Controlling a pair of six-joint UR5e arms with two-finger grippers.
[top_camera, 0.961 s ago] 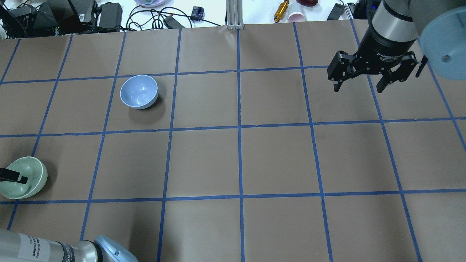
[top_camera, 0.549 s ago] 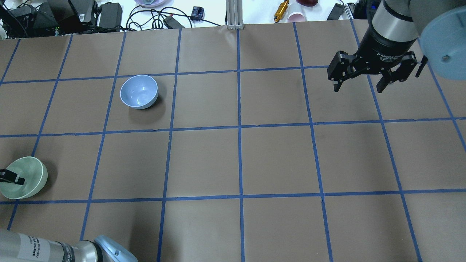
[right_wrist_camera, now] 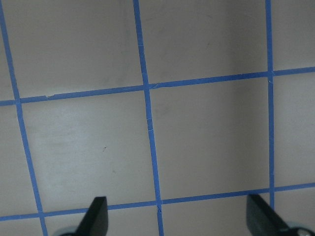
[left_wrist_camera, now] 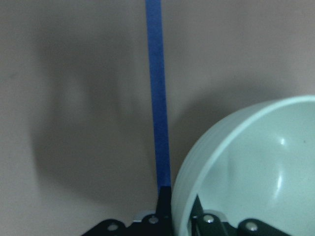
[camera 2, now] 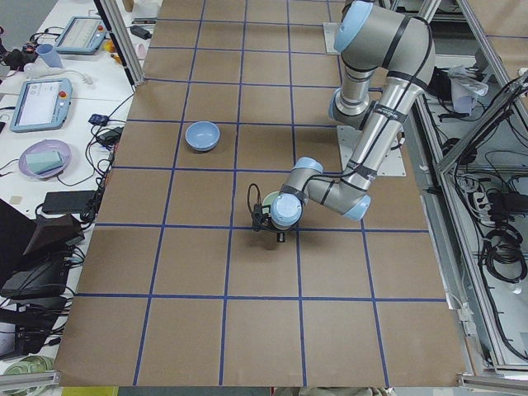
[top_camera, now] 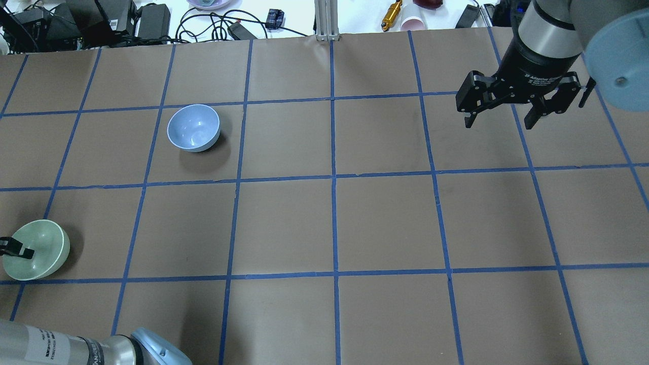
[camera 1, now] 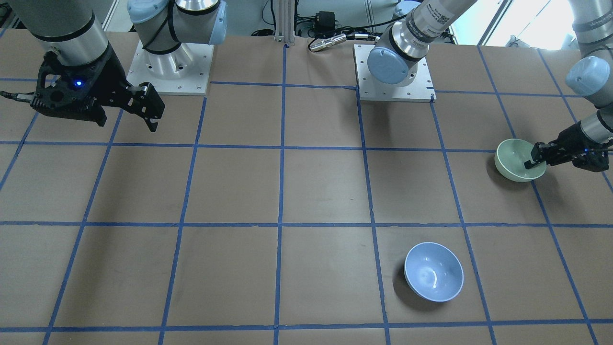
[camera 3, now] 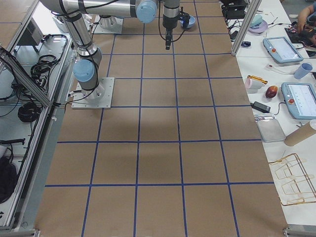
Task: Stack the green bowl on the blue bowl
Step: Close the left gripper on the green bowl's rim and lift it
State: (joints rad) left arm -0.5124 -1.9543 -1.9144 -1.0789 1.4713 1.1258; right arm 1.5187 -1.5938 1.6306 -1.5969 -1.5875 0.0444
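Observation:
The pale green bowl is at the left edge of the top view, and on the right in the front view. My left gripper is shut on its rim, one finger inside and one outside, as the left wrist view shows. The bowl looks slightly tilted. The light blue bowl stands upright and empty on the table, farther away and to the right of the green one; it also shows in the front view. My right gripper is open and empty, hanging above the table's far right, far from both bowls.
Beyond the table's far edge lie cables, power bricks, a pink cup and a yellow tool. An aluminium post stands at the far edge. The arm bases sit on the robot's side.
The green bowl has shifted slightly to the right and tipped in the left gripper's hold; less of the finger shows. The right arm and the blue bowl have not moved.

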